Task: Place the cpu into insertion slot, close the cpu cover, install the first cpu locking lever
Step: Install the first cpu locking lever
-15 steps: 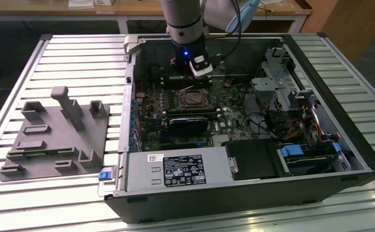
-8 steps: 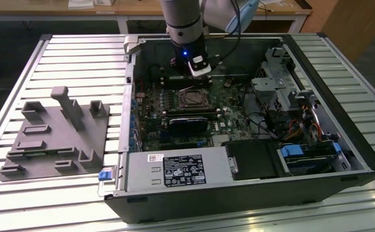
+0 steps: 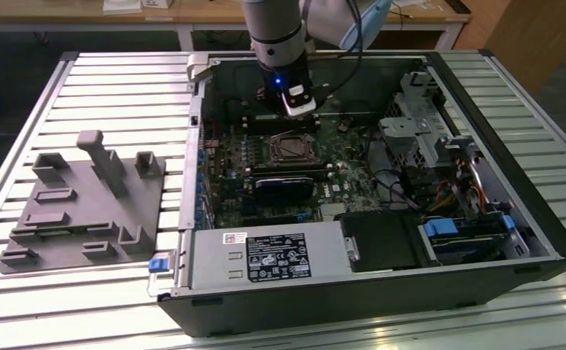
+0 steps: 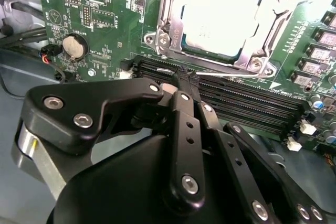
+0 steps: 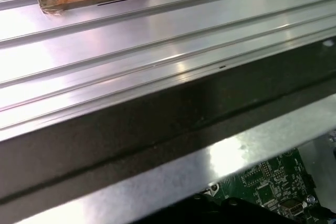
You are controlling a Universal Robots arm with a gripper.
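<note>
The cpu point(image 4: 220, 17) shows its pale metal face inside the insertion slot point(image 3: 291, 148) on the green motherboard. The silvery cpu cover point(image 4: 270, 24) lies flat over the chip's edges. My gripper point(image 4: 187, 80) hangs over the black memory slots just beside the socket, its black fingers point(image 4: 181, 100) drawn together and shut. A thin silver locking lever point(image 4: 236, 78) runs along the socket's edge from my fingertips; it is not pinched between them. In the exterior view my gripper point(image 3: 291, 115) stands just behind the socket, inside the open computer case.
A coin battery point(image 4: 75, 45) sits on the board near the gripper. A black heatsink block point(image 3: 283, 186), power supply point(image 3: 263, 255) and drive bays point(image 3: 458, 219) crowd the case. A grey fixture tray point(image 3: 79, 211) lies at the exterior view's left on the slatted table point(image 5: 131, 40).
</note>
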